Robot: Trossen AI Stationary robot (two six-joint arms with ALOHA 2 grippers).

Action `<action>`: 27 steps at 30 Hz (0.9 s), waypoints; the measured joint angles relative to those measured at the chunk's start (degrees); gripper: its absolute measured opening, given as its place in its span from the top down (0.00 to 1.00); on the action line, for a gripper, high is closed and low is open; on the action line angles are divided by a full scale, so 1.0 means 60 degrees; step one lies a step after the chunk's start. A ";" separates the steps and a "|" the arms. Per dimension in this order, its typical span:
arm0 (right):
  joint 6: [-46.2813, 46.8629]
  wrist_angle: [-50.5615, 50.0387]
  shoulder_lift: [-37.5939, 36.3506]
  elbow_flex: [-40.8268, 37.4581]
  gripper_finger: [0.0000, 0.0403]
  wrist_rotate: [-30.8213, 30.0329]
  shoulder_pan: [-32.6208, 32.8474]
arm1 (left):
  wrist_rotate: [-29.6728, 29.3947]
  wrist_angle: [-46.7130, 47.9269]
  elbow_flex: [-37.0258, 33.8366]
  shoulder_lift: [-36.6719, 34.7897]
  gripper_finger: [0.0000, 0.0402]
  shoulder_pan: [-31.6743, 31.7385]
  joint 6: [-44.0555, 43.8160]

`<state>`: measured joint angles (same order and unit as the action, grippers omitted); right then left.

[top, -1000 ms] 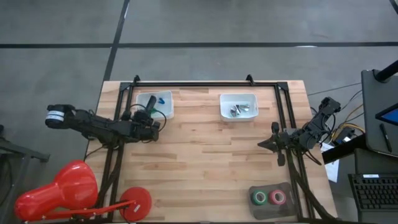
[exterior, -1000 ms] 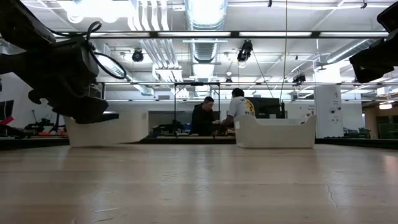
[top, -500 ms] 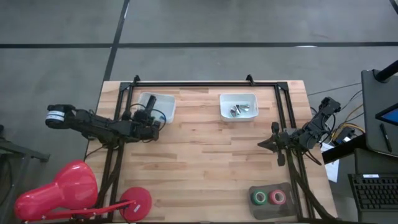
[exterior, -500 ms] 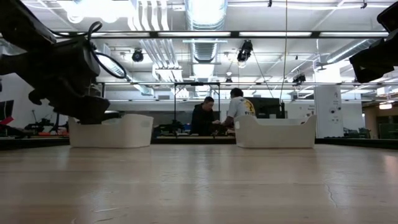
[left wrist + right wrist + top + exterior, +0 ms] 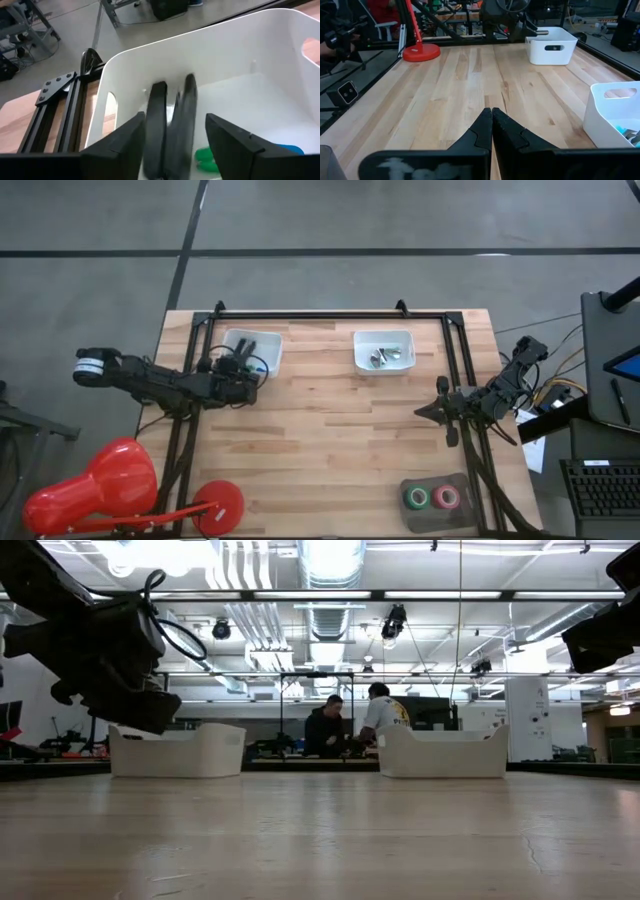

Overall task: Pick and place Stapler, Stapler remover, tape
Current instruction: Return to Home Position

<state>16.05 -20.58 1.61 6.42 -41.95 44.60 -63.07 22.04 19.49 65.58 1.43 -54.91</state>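
Note:
The black stapler sits inside the left white bin, blurred, beside a green piece and a blue piece. In the high view the stapler shows as a dark bar in that bin. My left gripper is open over the inside of the bin, its fingers on either side of the stapler; the high view has this gripper at the bin's near side. My right gripper is shut and waits at the table's right edge. A green tape roll and a red one lie in a grey tray.
A second white bin with metal pieces stands at the far middle. The grey tray is at the near right edge. A red round-based stand sits at the near left corner. A black frame runs along the far edge. People sit in the room beyond.
My left gripper has barely moved. The bin, partly covered by it before, is still partly covered in the low view, and the dark stapler shows inside it from above.

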 joint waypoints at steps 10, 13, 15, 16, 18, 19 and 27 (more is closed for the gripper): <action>0.0000 0.0000 0.0000 0.0000 0.98 -0.0004 0.0000 | 0.0460 -0.0340 0.0866 -0.0044 0.46 -0.0216 0.1317; 0.0000 -0.0001 0.0000 0.0000 0.98 -0.0002 0.0000 | 0.1405 -0.1753 0.0975 -0.0044 0.53 -0.0312 0.2579; 0.0000 0.0000 0.0000 0.0000 0.98 0.0000 0.0000 | 0.2545 -0.3320 0.0842 -0.0044 0.62 -0.0340 0.3798; 0.0000 -0.0002 -0.0002 0.0000 0.98 0.0000 -0.0005 | 0.3326 -0.4146 0.0720 -0.0044 0.68 -0.0346 0.4453; 0.0000 -0.0003 0.0000 0.0000 0.98 0.0000 -0.0007 | 0.4978 -0.5665 0.0427 -0.0044 0.80 -0.0346 0.5623; 0.0000 0.0000 0.0000 0.0000 0.98 0.0000 -0.0007 | 0.5928 -0.6442 0.0251 -0.0060 0.86 -0.0342 0.6173; 0.0000 -0.0004 0.0000 0.0000 0.98 -0.0003 -0.0007 | 0.9583 -0.9705 -0.1465 -0.1337 0.96 -0.0295 0.7984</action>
<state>16.05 -20.60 1.60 6.42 -41.97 44.56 -5.57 -36.19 10.70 57.56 -0.34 -7.01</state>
